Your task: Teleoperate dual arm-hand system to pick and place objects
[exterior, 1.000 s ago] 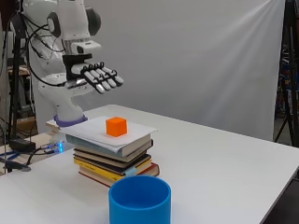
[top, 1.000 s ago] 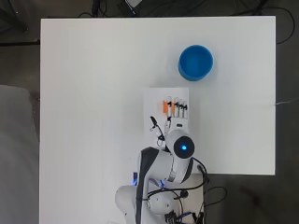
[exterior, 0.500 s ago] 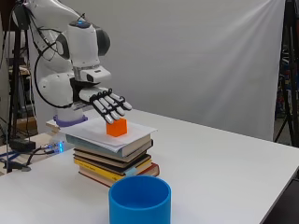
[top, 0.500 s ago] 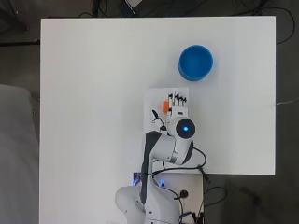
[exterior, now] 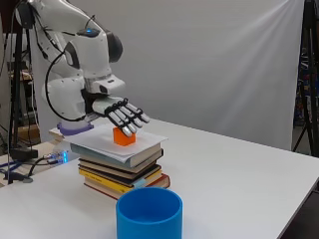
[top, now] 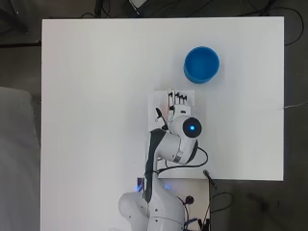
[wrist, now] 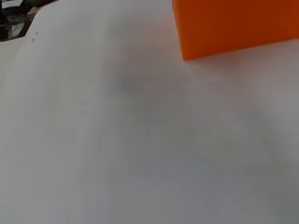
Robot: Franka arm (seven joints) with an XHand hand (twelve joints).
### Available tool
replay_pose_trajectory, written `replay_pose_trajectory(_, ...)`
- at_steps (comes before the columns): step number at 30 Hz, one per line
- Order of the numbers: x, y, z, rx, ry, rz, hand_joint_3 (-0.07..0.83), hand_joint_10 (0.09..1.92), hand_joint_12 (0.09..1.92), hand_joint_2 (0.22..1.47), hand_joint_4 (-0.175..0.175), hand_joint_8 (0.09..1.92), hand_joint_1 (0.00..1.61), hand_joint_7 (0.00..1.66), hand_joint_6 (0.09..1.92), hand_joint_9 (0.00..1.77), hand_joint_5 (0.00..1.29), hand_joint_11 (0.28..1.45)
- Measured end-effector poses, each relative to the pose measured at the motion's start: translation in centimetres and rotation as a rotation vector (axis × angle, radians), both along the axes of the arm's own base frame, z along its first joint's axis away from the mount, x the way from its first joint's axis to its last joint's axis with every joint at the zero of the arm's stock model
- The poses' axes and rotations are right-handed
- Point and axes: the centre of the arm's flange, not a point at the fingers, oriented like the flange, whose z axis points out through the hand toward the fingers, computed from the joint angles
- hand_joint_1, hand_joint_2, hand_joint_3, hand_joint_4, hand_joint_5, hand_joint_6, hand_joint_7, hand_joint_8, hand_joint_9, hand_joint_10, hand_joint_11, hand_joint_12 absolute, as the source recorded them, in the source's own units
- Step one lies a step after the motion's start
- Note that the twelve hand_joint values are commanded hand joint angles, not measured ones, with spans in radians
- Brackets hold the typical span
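Observation:
An orange cube (exterior: 124, 136) sits on a white sheet (exterior: 144, 140) that tops a stack of books (exterior: 124, 169). My hand (exterior: 122, 113) hovers just over the cube, palm down, fingers straight and spread, holding nothing. From overhead only the fingers (top: 178, 98) show past the arm, and the cube is hidden under the hand. The wrist view is filled by the white sheet (wrist: 140, 140) with the cube (wrist: 233, 25) very close. A blue bowl (top: 201, 64) stands on the table beyond the books, also seen as the blue bowl (exterior: 149, 214) at the front of the side view.
The white table (top: 96, 96) spreads wide to the left of the books and around the bowl. Cables and a small lit device (exterior: 57, 158) lie by the arm's base.
The arm has swung forward and lowered the hand from above the books' near edge to right over the orange cube. Cube, books and bowl have not moved.

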Motion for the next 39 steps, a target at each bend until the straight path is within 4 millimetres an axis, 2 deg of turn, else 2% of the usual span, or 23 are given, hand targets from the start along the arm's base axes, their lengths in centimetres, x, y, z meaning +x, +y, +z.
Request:
replay_pose_trajectory(8,-1.0,-0.8,0.1,-0.025,-0.083,0.005,-0.018,0.09,0.09,0.96,0.044,0.09,0.36,0.24,0.09,0.4,0.22,0.5)
replay_pose_trajectory(12,-3.8,-1.1,-1.8,-0.041,-0.082,-0.005,-0.009,0.09,0.09,0.96,0.049,0.09,0.4,0.25,0.09,0.41,0.26,0.51)
replay_pose_trajectory(13,-4.7,-1.4,-2.3,-0.047,-0.079,-0.013,-0.002,0.09,0.09,0.99,0.069,0.09,0.45,0.38,0.09,0.52,0.38,0.55)
replay_pose_trajectory(14,-5.5,-1.8,-2.7,-0.053,-0.077,-0.022,-0.001,0.46,0.1,1.06,-0.016,0.47,0.78,0.55,0.45,0.67,0.58,0.68)
replay_pose_trajectory(15,-6.0,-2.1,-3.0,-0.057,-0.077,-0.03,0.002,1.05,0.58,1.12,0.039,1.06,0.9,0.67,0.82,0.82,0.69,0.71)
replay_pose_trajectory(16,-6.3,-2.4,-3.0,-0.06,-0.08,-0.034,0.007,1.46,0.98,1.18,-0.03,1.37,1.02,0.71,1.02,0.86,0.71,0.66)
replay_pose_trajectory(17,-6.4,-2.5,-3.1,-0.054,-0.084,-0.032,0.009,1.67,1.18,1.24,-0.083,1.52,1.08,0.73,1.19,0.85,0.66,0.61)
replay_pose_trajectory(18,-6.5,-2.6,-3.2,-0.037,-0.088,-0.03,0.008,1.76,1.27,1.28,-0.103,1.6,1.1,0.73,1.36,0.82,0.59,0.57)
replay_pose_trajectory(19,-6.5,-2.7,-3.3,-0.013,-0.095,-0.032,0.008,1.81,1.29,1.32,-0.107,1.65,1.1,0.71,1.47,0.8,0.53,0.55)
replay_pose_trajectory(22,-6.0,-2.6,-2.7,0.03,-0.121,-0.045,0.003,1.84,1.24,1.36,-0.094,1.71,1.09,0.68,1.58,0.75,0.47,0.53)
replay_pose_trajectory(25,-4.0,-1.7,-0.1,0.004,-0.167,-0.007,-0.002,1.83,1.13,1.34,-0.049,1.7,1.09,0.67,1.53,0.73,0.53,0.54)
replay_pose_trajectory(27,-2.4,-1.4,2.9,-0.009,-0.221,0.016,0.0,1.85,1.11,1.34,-0.053,1.7,1.09,0.68,1.53,0.72,0.53,0.54)
replay_pose_trajectory(28,-1.8,-1.3,4.4,-0.011,-0.242,0.022,0.0,1.87,1.18,1.34,-0.073,1.71,1.1,0.68,1.52,0.74,0.53,0.54)
replay_pose_trajectory(29,-1.2,-1.0,6.1,-0.014,-0.26,0.031,-0.002,1.9,1.32,1.32,0.013,1.79,1.01,0.68,1.52,0.79,0.57,0.55)
replay_pose_trajectory(30,-0.8,-0.5,7.8,-0.018,-0.276,0.044,-0.003,1.91,1.5,1.31,0.086,1.85,0.94,0.69,1.52,0.86,0.6,0.58)
replay_pose_trajectory(31,-0.6,0.1,9.3,-0.023,-0.292,0.058,-0.003,1.91,1.64,1.3,0.13,1.9,0.91,0.72,1.51,0.93,0.63,0.62)
replay_pose_trajectory(32,-0.4,0.6,10.9,-0.031,-0.305,0.074,-0.004,1.92,1.74,1.29,0.153,1.92,0.89,0.76,1.49,0.99,0.65,0.66)
replay_pose_trajectory(34,-0.4,1.0,13.8,-0.046,-0.324,0.095,-0.004,1.92,1.86,1.27,0.171,1.92,0.89,0.81,1.45,1.07,0.68,0.72)
replay_pose_trajectory(36,-0.2,0.7,16.3,-0.05,-0.325,0.105,-0.004,1.92,1.9,1.26,0.175,1.92,0.89,0.84,1.43,1.12,0.7,0.78)
replay_pose_trajectory(39,0.6,-1.0,20.2,-0.058,-0.323,0.117,-0.002,1.92,1.92,1.25,0.175,1.92,0.9,0.9,1.41,1.19,0.71,0.88)
